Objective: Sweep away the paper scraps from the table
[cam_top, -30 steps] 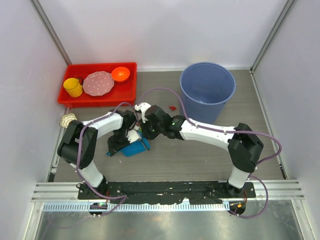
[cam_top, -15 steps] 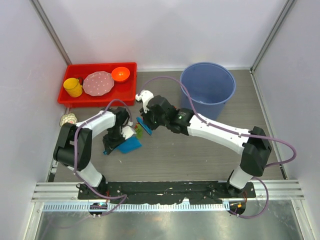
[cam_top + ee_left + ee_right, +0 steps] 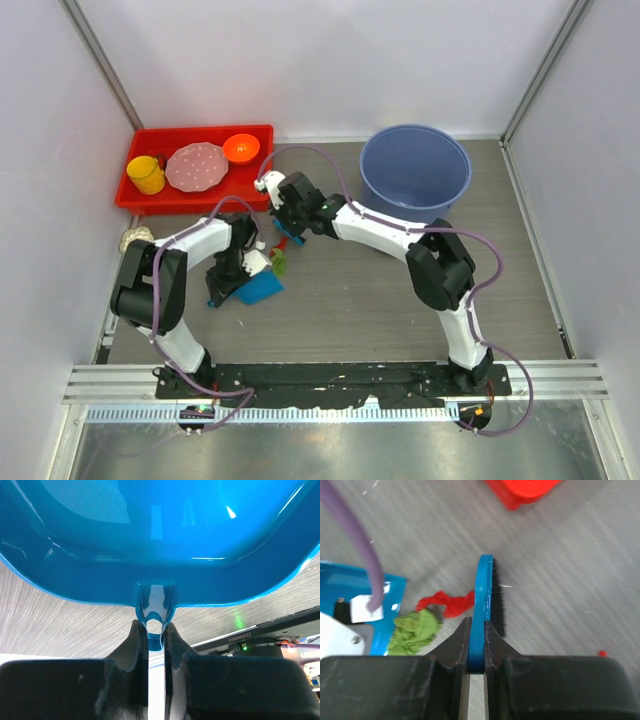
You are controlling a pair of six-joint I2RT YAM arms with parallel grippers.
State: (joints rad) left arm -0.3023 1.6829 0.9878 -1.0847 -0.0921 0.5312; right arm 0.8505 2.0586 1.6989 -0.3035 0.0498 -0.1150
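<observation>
My left gripper (image 3: 155, 627) is shut on the handle tab of the blue dustpan (image 3: 160, 540), which lies on the table (image 3: 400, 300) left of centre (image 3: 258, 288). My right gripper (image 3: 477, 625) is shut on the blue hand brush (image 3: 485, 595), black bristles facing right, held near the red tray's corner (image 3: 290, 238). A red paper scrap (image 3: 447, 603) and a green paper scrap (image 3: 415, 630) lie between brush and dustpan. The green scrap also shows in the top view (image 3: 278, 262). A tiny red bit (image 3: 603, 653) lies to the right. Other scraps are hidden.
A blue bucket (image 3: 415, 180) stands at the back right. A red tray (image 3: 255, 190) at the back left holds a yellow cup (image 3: 146, 175), a pink plate (image 3: 195, 166) and an orange bowl (image 3: 241, 148). A small patterned round dish (image 3: 135, 240) sits at the left edge.
My right arm has carried the brush back, toward the red tray's corner. The dustpan shifted slightly left and then stayed put.
</observation>
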